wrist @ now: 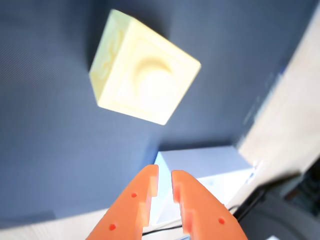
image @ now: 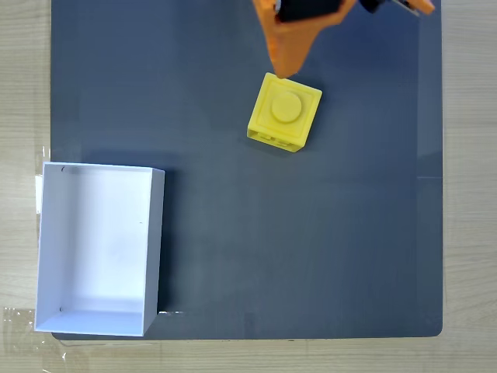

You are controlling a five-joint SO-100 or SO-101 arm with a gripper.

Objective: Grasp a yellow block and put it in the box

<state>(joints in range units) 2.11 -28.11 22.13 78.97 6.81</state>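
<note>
Near the upper middle of the fixed view: yellow block [image: 285,112] flat on the dark mat [image: 311,249], stud face up, turned a little off square to the mat's edges. Not lifted, not gripped. Just above it in that frame, orange pincer [image: 284,71] reaching in from the top edge, tip close against the block's upper corner; touching or merely hovering, hard to say from that angle.

Toward the bottom of the wrist view: same pincer [wrist: 165,176], fingers drawn nearly together with only a thin slit between, nothing held. Block [wrist: 144,75] well above the tips in that frame, in the upper middle, washed pale by glare. Not between the fingers.

Down at the lower left of the fixed view: white box [image: 46,233], open-topped, interior bare, well apart from the block. Also visible in the wrist view [wrist: 202,160], just beyond the fingertips, right of centre. Light wooden tabletop [image: 470,194] showing around the mat.

By way of judgement: approach stage only, nothing of the task completed. Left to do: spreading the fingers wide enough for the block, straddling it, closing, lifting, carrying across to the lower left of the fixed view, releasing inside the box
</note>
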